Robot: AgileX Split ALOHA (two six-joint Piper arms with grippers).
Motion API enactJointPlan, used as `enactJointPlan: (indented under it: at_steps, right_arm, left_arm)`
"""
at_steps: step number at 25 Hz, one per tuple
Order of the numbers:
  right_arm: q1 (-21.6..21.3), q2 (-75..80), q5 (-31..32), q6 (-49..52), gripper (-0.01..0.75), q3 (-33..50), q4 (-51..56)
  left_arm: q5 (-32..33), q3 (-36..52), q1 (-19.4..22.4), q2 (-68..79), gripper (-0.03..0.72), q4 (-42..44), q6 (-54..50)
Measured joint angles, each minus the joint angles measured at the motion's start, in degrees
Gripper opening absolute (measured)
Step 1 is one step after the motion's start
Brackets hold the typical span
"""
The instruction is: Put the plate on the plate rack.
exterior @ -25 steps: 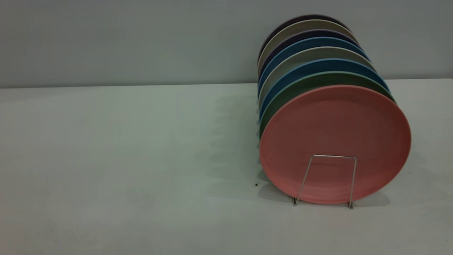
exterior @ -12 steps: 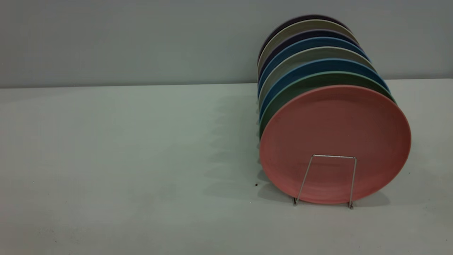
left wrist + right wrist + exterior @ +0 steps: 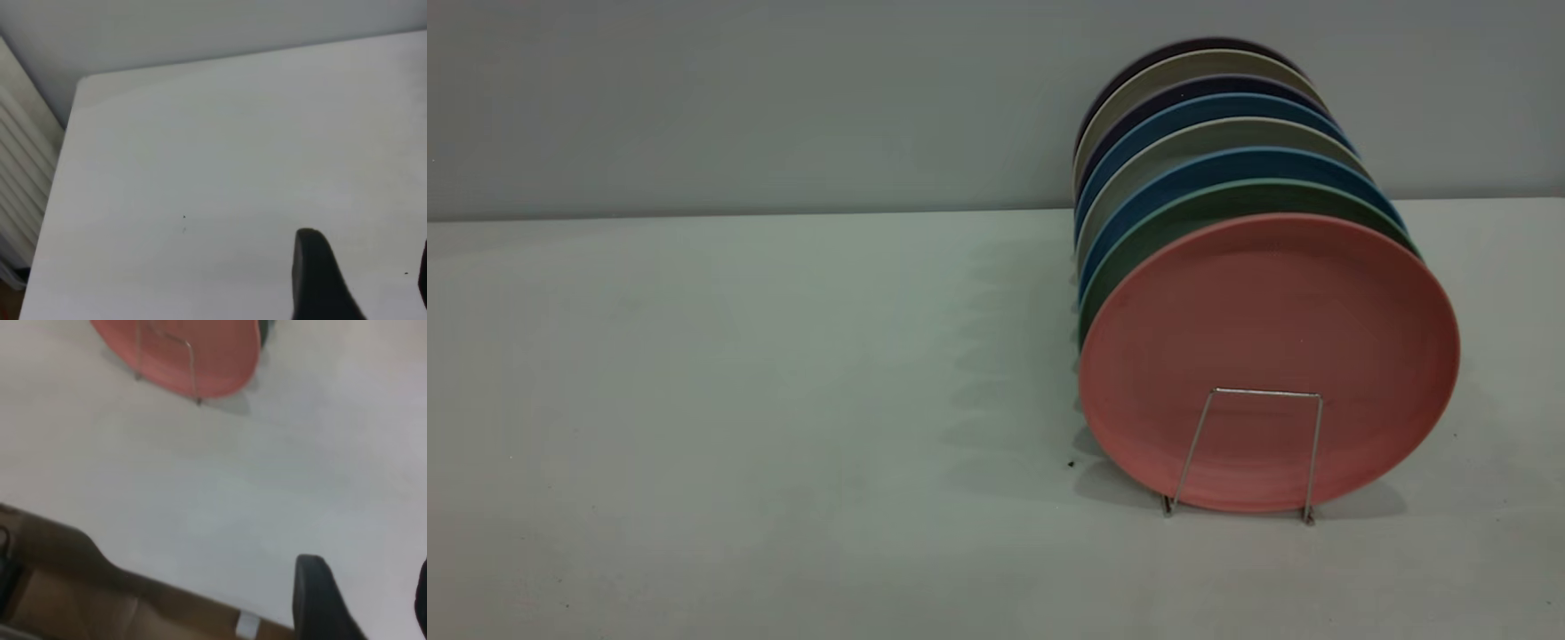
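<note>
One wide surface (image 3: 738,400) carries the plate rack (image 3: 1249,449); the plate (image 3: 1267,356) stands upright in its front slot. Both arms' jaws, spread and empty, should simply hold clear, judging the placement done.

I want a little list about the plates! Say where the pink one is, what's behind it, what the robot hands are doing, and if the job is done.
pink plate: upright at the front of the row, behind the front wire loop
plate rack: on the table, full of standing plates
behind it: green plate, then blue and grey ones
left gripper: open, over bare table
right gripper: open, away from the rack
job: looks done
</note>
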Motion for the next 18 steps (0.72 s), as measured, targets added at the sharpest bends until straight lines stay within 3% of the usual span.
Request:
enactJointPlan:
  at_steps: [18]
  right_arm:
    - [0.00,-7.84,-3.78,-8.41,0.322,6.62,6.05]
  left_arm:
    - [0.00,0.00,-7.31,0.00,0.404,0.79,1.28]
